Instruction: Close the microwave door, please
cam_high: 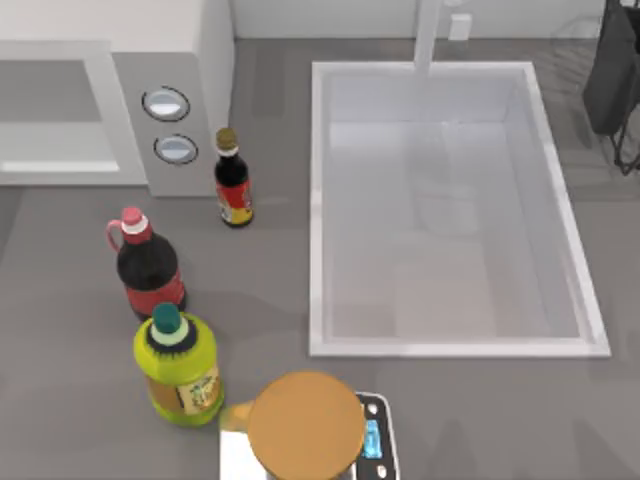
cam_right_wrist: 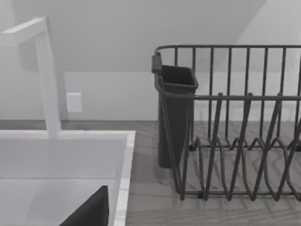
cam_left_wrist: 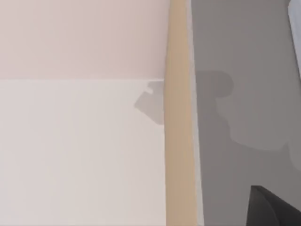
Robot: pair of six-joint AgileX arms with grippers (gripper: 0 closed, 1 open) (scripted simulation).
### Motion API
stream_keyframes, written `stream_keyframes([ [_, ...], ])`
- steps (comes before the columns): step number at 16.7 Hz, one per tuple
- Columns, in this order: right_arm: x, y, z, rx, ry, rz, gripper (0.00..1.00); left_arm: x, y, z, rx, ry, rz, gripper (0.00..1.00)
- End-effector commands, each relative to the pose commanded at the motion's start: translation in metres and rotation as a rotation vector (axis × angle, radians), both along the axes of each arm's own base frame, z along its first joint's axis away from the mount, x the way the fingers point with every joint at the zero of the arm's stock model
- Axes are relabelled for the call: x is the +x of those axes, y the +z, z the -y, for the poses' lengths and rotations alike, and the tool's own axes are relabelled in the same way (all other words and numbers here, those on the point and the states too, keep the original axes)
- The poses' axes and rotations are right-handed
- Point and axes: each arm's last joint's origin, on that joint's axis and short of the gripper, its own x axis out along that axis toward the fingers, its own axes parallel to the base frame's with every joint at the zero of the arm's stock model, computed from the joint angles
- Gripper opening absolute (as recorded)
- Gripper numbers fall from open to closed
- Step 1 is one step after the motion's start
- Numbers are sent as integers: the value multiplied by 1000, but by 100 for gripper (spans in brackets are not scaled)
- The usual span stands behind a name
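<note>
Three bottles (cam_high: pixel 177 368) stand on our grey bench (cam_high: pixel 480 420) before the large white boxy microwave (cam_high: pixel 170 95) at far left, its white-framed door (cam_high: pixel 50 120) beside the dials, near the empty white rectangular sink (cam_high: pixel 450 348).

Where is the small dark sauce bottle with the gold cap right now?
In the top view, the small dark sauce bottle stands on the table's left half, just right of the microwave dial panel and left of the sink.

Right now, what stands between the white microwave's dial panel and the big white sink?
In the top view, one dark sauce bottle with a gold cap, beside the microwave, left of the sink.
</note>
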Motion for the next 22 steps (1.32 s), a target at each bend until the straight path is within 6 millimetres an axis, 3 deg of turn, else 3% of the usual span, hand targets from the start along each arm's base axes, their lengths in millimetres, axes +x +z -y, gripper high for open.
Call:
stream_keyframes([
  [6,0,0,0,0,0,0,100,1,-5,1,0,-2,-4,0],
  [15,0,0,0,0,0,0,100,1,-96,-1,4,0,2,0],
  [22,0,0,0,0,0,0,100,2,-97,6,5,-4,2,0],
])
